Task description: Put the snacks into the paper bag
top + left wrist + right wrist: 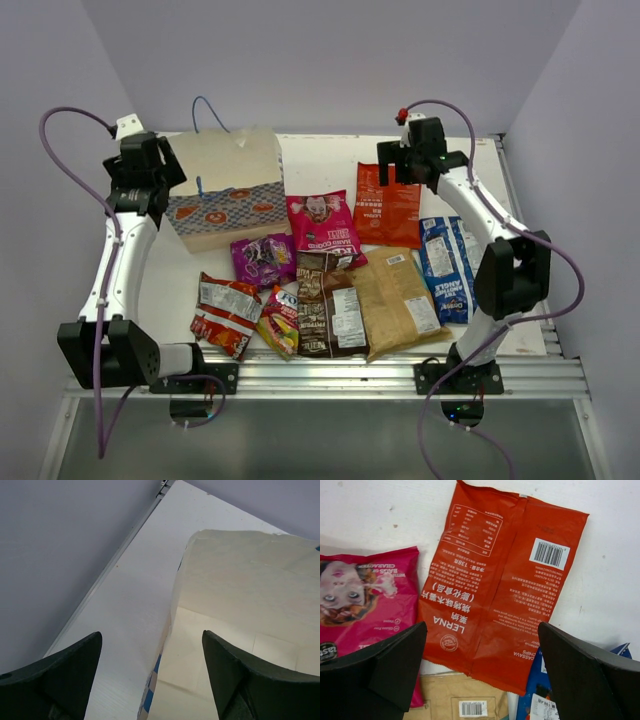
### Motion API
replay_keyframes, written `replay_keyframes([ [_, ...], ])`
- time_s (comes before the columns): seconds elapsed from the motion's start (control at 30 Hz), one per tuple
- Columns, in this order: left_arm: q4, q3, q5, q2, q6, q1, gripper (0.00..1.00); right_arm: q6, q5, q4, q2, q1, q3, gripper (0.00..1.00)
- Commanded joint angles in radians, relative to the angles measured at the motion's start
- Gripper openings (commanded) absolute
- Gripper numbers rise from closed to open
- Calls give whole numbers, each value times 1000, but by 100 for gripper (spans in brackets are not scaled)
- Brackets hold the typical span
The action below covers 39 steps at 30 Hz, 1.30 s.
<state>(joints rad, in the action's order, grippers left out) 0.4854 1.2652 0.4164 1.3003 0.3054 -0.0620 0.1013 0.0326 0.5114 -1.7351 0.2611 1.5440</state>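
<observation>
Tan paper is filling the 10 o'clock part of the white table [330, 150]. The paper bag [225, 195] is sitting there with its checkered band and orange emblems facing the arms, and a blue cord handle [207, 108] is looping up behind it. The snacks are all lying on the table outside the bag, spreading from its 3 o'clock side round to 6 o'clock.

- The tan packet [395, 300] is lying at the table's 5 o'clock.
- The red packet [387, 205] is lying at 1 o'clock, with the pink packet [322, 225] just beside it at its 9 o'clock.
- The blue-white packet [445, 265] is lying at 3 o'clock.
- The brown packet [330, 310], the silver-red chips packet [226, 315], the purple packet [262, 258] and the yellow-red candy packet [280, 320] are crowding together near 6 o'clock.

The left gripper [155, 178] is hanging at the bag's 9 o'clock edge. Its wrist view is showing the jaws wide apart, gripping nothing, with the bag's pale wall ahead.

The right gripper [400, 170] is hovering over the red packet. Its wrist view is showing jaws spread and empty, plus that packet's barcode and "LERNA" lettering, which are unreadable from above.
</observation>
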Motion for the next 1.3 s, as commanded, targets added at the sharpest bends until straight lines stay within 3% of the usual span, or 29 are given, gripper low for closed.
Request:
replay_keyframes([
  [0.0,-94,-9,-99,33,-12,-41,84,1,67,-10,-53,-19,67,97],
  [0.07,-134,-30,-126,37,-9,-50,77,12,82,-8,-79,-43,77,97],
  [0.2,-148,-21,-157,66,-8,-56,28,29,84,-5,-141,-82,93,97],
  [0.23,-145,-17,-157,71,-6,-56,5,29,85,-5,-161,-88,93,97],
  [0.27,-146,-13,-156,76,-5,-56,0,32,86,-5,-176,-98,96,97],
  [0.47,-145,5,-174,79,-9,-56,0,43,86,19,-299,-121,97,97],
  [0.63,-142,2,-194,67,-5,-56,0,41,-3,47,-394,-123,84,94],
  [0.67,-139,2,-195,65,-6,-56,0,35,-55,50,-414,-125,80,88],
  [0.7,-136,2,-195,67,-5,-56,0,29,-122,53,-420,-126,73,55],
  [0.73,-136,2,-194,67,-5,-56,0,28,-123,56,-426,-126,74,55],
  [0.77,-133,2,-192,65,-6,-56,0,31,-137,64,-428,-126,77,1],
  [0.9,-130,8,-194,65,-6,-56,0,21,-138,93,-333,-126,126,0],
  [1.0,-125,13,-203,67,-5,-56,0,26,-169,136,-256,-123,266,0],
  [1.13,-114,16,-215,63,0,-56,0,55,-209,206,-239,-89,584,0],
  [1.27,-107,19,-229,59,3,-56,0,98,-221,188,-257,13,766,0],
])
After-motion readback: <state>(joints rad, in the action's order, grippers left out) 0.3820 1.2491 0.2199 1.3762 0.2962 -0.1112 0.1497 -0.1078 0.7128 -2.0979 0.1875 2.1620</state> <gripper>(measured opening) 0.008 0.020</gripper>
